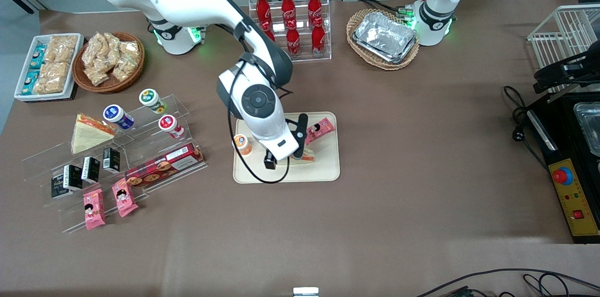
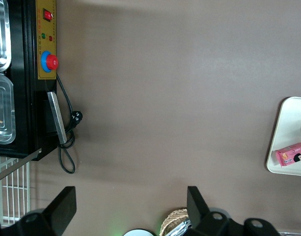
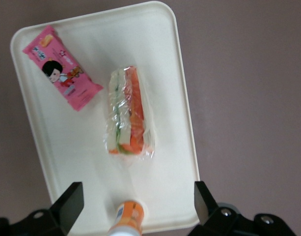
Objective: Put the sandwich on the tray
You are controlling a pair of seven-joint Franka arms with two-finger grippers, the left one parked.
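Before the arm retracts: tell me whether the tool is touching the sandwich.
Apart. The right wrist view shows the tool open, its fingers spread wide, with bare tray between them and the wrapped sandwich.

Brown desk (image 1: 398, 156). Cream tray (image 1: 323, 173) near its middle, under the pincer (image 1: 281, 159). Toward the working arm's end: clear stepped racks (image 1: 140, 156), snack basket (image 1: 110, 84), white snack tray (image 1: 21, 84). Bottle rack (image 1: 290, 55) and foil-tray basket (image 1: 382, 60) farthest from the camera.
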